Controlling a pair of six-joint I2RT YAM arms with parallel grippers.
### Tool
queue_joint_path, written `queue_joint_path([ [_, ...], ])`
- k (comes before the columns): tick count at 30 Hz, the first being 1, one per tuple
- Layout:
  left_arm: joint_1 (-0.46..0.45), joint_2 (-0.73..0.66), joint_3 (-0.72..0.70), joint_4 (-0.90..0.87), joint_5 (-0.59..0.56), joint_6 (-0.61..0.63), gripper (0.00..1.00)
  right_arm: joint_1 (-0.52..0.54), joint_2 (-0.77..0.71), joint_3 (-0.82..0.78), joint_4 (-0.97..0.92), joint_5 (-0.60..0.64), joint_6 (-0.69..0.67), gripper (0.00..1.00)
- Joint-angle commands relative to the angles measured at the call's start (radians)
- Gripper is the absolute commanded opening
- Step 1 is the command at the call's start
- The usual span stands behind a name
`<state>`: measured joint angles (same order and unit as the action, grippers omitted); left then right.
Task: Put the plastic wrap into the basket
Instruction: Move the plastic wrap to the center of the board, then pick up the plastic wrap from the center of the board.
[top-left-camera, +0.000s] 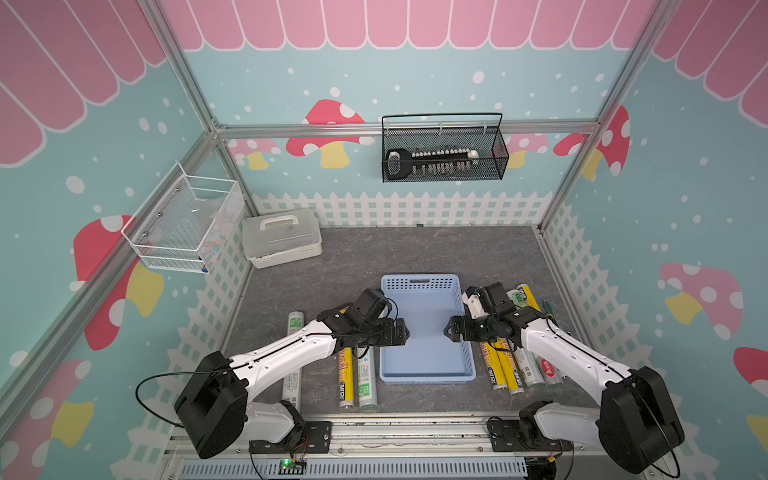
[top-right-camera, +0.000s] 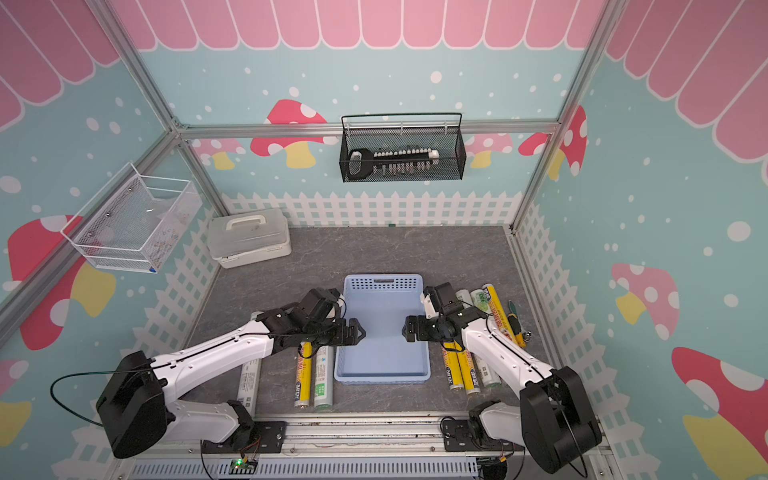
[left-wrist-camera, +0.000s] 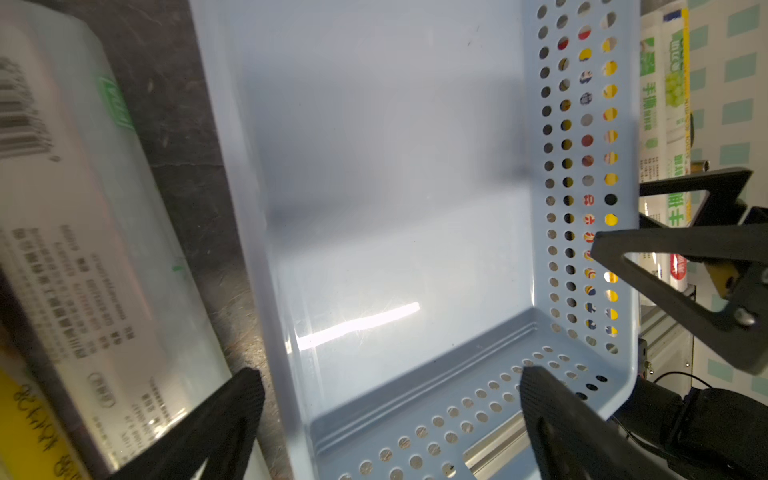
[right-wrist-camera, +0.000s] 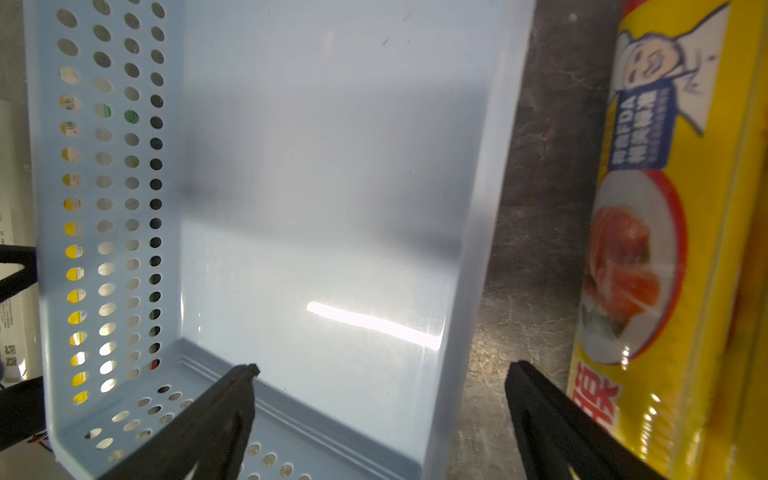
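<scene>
The basket is a light blue tray with perforated walls, lying empty mid-table. Plastic wrap rolls lie on both sides of it. On its left are a yellow roll and a white, green-labelled roll, with another white roll further left. On its right lie several yellow and white rolls. My left gripper hangs open over the basket's left rim, holding nothing. My right gripper faces it, open over the right rim, beside a yellow roll.
A black wire basket hangs on the back wall. A white wire basket is on the left wall. A white lidded box sits at the back left. A small tool lies beyond the right rolls. The metal rail runs along the front.
</scene>
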<state>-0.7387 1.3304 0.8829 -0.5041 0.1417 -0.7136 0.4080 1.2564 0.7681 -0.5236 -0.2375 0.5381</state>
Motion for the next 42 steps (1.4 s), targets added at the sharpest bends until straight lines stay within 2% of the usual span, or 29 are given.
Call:
queue_joint_path([
  [1, 0.024, -0.084, -0.009, -0.038, -0.108, 0.016, 0.98, 0.006, -0.034, 0.073, -0.043, 0.066, -0.023, 0.96],
  [8, 0.146, -0.177, -0.053, -0.108, -0.147, 0.055, 0.81, 0.050, -0.031, 0.188, -0.046, 0.044, -0.056, 0.95],
  [14, 0.194, -0.114, -0.057, -0.146, -0.147, 0.084, 0.78, 0.202, 0.015, 0.290, -0.056, 0.182, -0.087, 0.95],
  [21, 0.200, -0.027, -0.050, -0.143, -0.114, 0.091, 0.69, 0.293, 0.082, 0.341, -0.035, 0.220, -0.090, 0.95],
  [33, 0.183, 0.071, -0.060, -0.132, -0.096, 0.082, 0.69, 0.338, 0.183, 0.390, -0.025, 0.211, -0.055, 0.95],
  [42, 0.148, 0.174, -0.036, -0.120, -0.110, 0.079, 0.70, 0.339, 0.194, 0.377, -0.030, 0.243, -0.043, 0.95],
])
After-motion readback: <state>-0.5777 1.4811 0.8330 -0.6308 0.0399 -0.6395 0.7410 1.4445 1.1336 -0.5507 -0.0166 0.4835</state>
